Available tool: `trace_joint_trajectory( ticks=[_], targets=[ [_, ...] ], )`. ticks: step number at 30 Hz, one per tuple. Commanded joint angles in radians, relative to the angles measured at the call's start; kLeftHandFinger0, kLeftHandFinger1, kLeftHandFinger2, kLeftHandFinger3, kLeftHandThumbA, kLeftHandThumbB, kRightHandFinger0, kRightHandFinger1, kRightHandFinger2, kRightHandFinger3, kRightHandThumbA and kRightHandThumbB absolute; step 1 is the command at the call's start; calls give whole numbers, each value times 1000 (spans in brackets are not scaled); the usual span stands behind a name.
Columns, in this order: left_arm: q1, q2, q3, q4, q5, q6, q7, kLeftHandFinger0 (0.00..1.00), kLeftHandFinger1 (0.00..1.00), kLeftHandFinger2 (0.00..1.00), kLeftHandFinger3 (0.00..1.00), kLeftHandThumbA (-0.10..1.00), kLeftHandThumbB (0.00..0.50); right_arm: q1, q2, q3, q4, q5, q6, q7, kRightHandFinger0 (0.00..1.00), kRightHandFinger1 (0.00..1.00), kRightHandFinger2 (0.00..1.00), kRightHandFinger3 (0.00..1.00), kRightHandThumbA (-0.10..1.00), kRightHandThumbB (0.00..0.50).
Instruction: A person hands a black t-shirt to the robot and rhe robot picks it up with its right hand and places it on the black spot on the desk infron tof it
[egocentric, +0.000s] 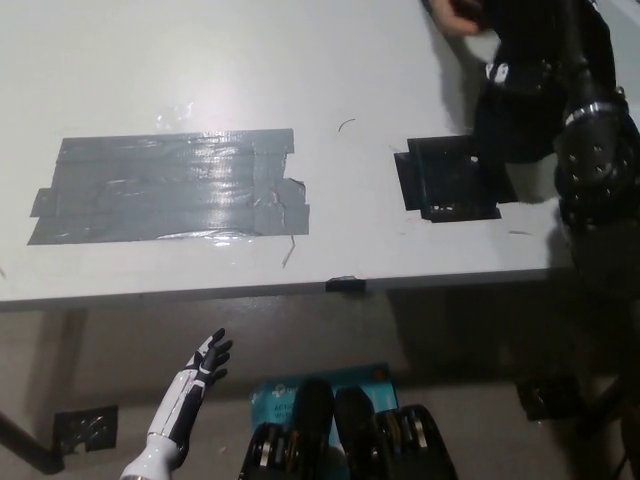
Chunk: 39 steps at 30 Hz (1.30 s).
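Right hand (520, 72), as far as I can see, is up against the hanging black t-shirt (520, 120) at the desk's far right; I cannot tell whether its fingers have closed. On my screen the desk (330, 60) carries a wide grey tape patch (170, 188) and the black spot (445, 180), which the shirt overlaps. A person's hand (455, 12) holds the shirt's top. Left hand (208, 358) hangs below the desk edge, fingers apart.

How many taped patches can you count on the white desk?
2: a large grey tape patch on the desk's left, and a smaller black spot on the right, partly covered by the black t-shirt.
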Motion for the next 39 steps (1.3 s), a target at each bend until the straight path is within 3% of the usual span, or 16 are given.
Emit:
trace_joint_trajectory(
  ticks=[1,2,3,4,6,8,10,17,18,19,24,28,31,34,35,39],
  targets=[
    [-13,5,-4,-29,9,-34,-6,1000,1000,1000,1000,1000,500,-119,-6,25,128,-55,-109,-243,309,453,618,659,89,302],
    [-14,7,-5,-30,8,-33,-9,1000,1000,1000,1000,1000,500,-131,-13,39,181,-76,-141,-308,12,43,325,463,-92,241],
    [-15,9,-5,-31,10,-34,-9,1000,1000,1000,1000,1000,500,-129,-17,42,192,-76,-160,-320,2,62,401,487,-98,234],
    [-19,13,-5,-34,10,-30,-12,1000,1000,1000,1000,1000,500,-115,-26,45,199,-69,-188,-327,19,264,745,759,-100,192],
    [-22,14,-5,-35,8,-28,-14,1000,1000,1000,1000,1000,500,-108,-32,55,191,-73,-158,-310,27,356,832,823,-100,185],
    [-23,14,-5,-36,8,-26,-15,1000,1000,1000,1000,1000,500,-97,-36,53,180,-61,-153,-295,4,363,832,819,-100,179],
    [-21,14,-6,-35,6,-28,-17,1000,1000,1000,1000,1000,500,-78,-41,50,151,-47,-140,-274,0,405,915,877,-100,164],
    [-24,17,-4,-32,5,-29,-18,1000,1000,1000,1000,1000,500,-57,-82,60,45,-56,-182,-298,49,522,970,922,-100,164],
    [-26,17,-3,-31,3,-27,-19,1000,1000,1000,1000,1000,500,-57,-87,61,28,-56,-181,-296,45,532,925,1000,-100,140],
    [-27,16,-3,-30,3,-27,-19,1000,1000,1000,1000,1000,500,-56,-92,60,4,-56,-182,-290,66,563,926,1000,-100,156],
    [-27,17,-5,-18,2,-29,-21,1000,1000,1000,1000,1000,500,-59,-132,103,-128,-84,-194,-225,72,581,903,1000,-100,192],
    [-28,21,-8,-6,12,-43,-18,1000,1000,1000,1000,1000,500,-76,-154,198,-135,-151,-234,-189,0,526,946,1000,-100,206],
    [-25,21,-10,-9,9,-36,-22,1000,1000,1000,1000,1000,500,-73,-158,269,-132,-190,-246,-156,0,441,935,889,-100,211],
    [-23,20,-10,-14,1,-27,-28,990,1000,1000,1000,1000,500,-63,-157,319,-96,-163,-320,-128,0,425,913,870,-100,178],
    [-23,17,-10,-13,1,-28,-26,985,1000,1000,1000,1000,500,-54,-155,343,-92,-150,-314,-70,0,421,871,778,-100,181],
    [-25,13,-12,-18,11,-23,-20,953,1000,1000,1000,1000,500,-28,-139,393,-55,-134,-301,10,0,456,908,793,-100,165]
  ],
)
